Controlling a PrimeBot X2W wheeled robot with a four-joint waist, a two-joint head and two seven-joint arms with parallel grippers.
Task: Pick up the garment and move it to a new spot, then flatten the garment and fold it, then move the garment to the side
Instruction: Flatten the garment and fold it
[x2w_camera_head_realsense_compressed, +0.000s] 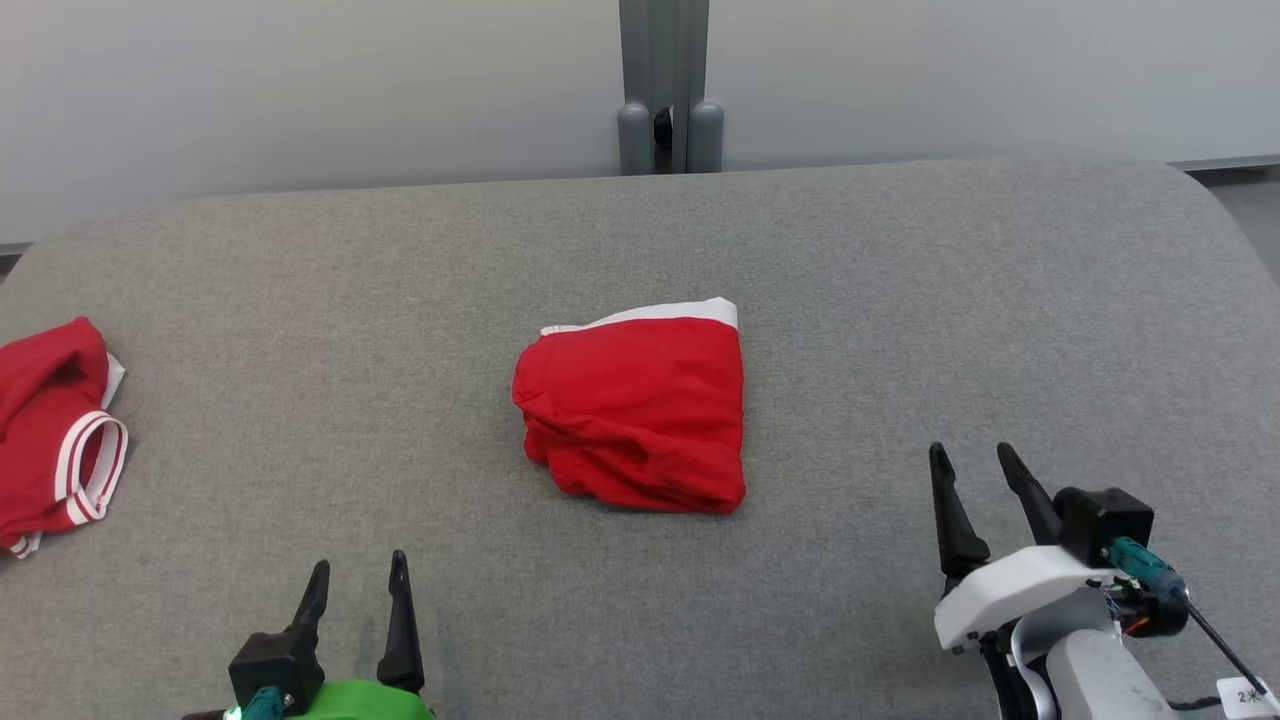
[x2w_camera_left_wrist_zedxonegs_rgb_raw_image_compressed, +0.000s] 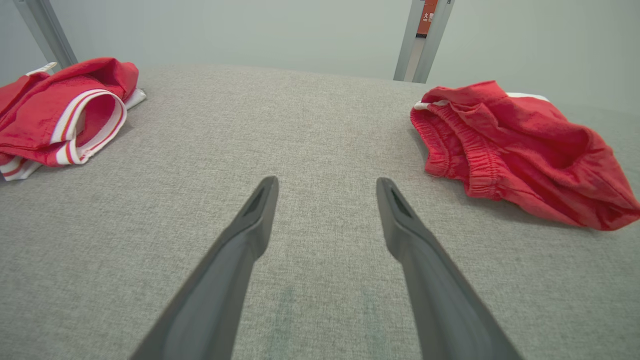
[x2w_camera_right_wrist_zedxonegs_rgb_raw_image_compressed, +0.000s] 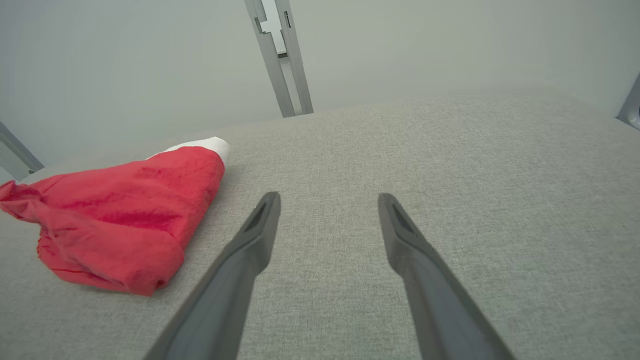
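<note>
Both arms sit low at the near edge of the table (x2w_camera_head_realsense_compressed: 900, 300), fingers pointing toward the far side. The left gripper (x2w_camera_head_realsense_compressed: 360, 562) is at the near left, its two fingers spread wide with nothing between them. The right gripper (x2w_camera_head_realsense_compressed: 970, 450) is at the near right, reaching a little farther in and leaning slightly left. Its fingers are also wide apart and empty.

The garment (x2w_camera_head_realsense_compressed: 635, 410) lies in the middle of the table, farther in than both grippers and well apart from each. It is red and folded into a compact, roughly square bundle. A white band runs along its far edge, its left side has a gathered hem, and its near edge is creased.

A second red piece (x2w_camera_head_realsense_compressed: 50, 440) with striped trim lies at the left edge. Bare grey surface surrounds the garment, widest to the right, out to the rounded far corner. Past the far edge stand a pale wall (x2w_camera_head_realsense_compressed: 300, 90) and a grey post (x2w_camera_head_realsense_compressed: 665, 90).
</note>
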